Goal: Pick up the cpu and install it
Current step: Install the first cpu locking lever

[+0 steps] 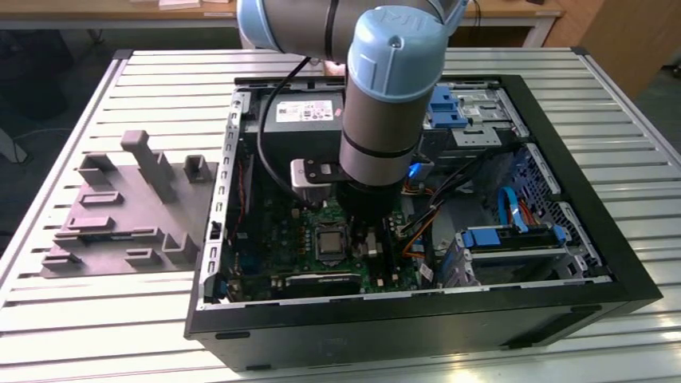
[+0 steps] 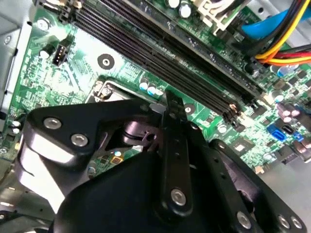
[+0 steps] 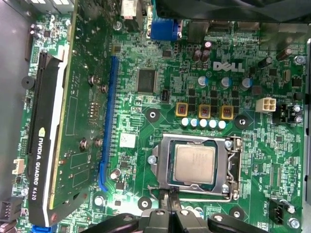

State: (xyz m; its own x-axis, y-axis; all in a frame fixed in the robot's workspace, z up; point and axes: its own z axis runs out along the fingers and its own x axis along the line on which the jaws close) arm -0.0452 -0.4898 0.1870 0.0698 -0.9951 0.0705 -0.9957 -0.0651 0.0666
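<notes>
While the cpu (image 3: pixel 195 163) lies flat, metal top up, squared inside the socket frame (image 3: pixel 160 167), the gripper (image 3: pixel 169 209) hovers just beside it, fingers pressed together, holding nothing. Bare green motherboard (image 3: pixel 252 160) surrounds the socket.

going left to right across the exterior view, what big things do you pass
grey moulded fixture tray → black computer case's left wall → robot arm above the motherboard → blue drive bracket → case's right rim

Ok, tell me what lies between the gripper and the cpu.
In the first wrist view, only the edge of the socket's metal frame separates the gripper from the cpu seated in it.
</notes>
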